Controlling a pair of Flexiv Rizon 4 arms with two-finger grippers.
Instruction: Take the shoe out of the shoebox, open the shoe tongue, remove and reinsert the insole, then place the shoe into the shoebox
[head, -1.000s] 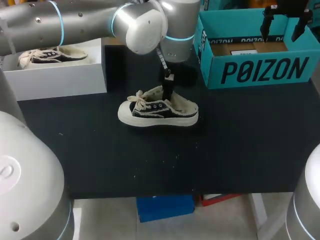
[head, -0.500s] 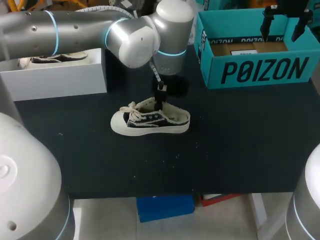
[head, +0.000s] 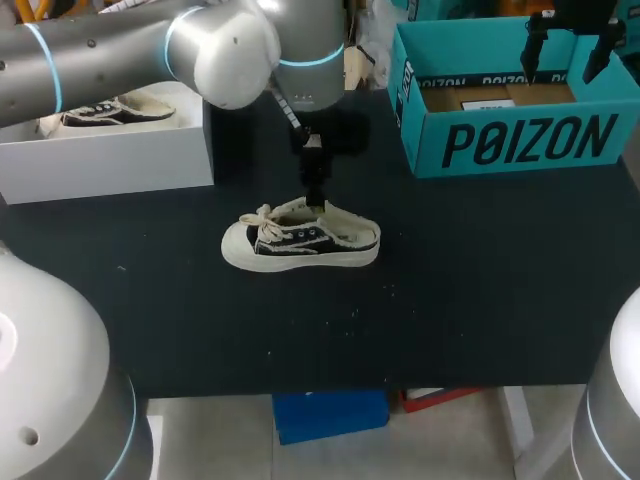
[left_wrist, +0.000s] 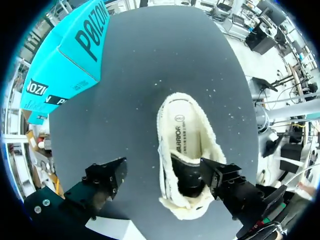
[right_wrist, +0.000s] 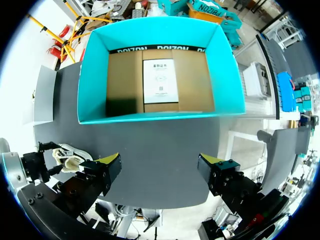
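You have shoe (head: 300, 238) out, on tabletop (head: 480, 280) left of shoebox (head: 520, 140). Left pincer (left_wrist: 162, 175) above shoe, fingers apart, gripping nothing. Right pincer (right_wrist: 160, 167) over shoebox, apart, empty. Insole (left_wrist: 182, 135) lies inside shoe. Likely left: tongue, insole, return.

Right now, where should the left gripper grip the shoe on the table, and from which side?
Probably the collar's side wall, from straight above: the shoe stands upright on its sole, opening up, so one finger of the left gripper can go inside, one outside.
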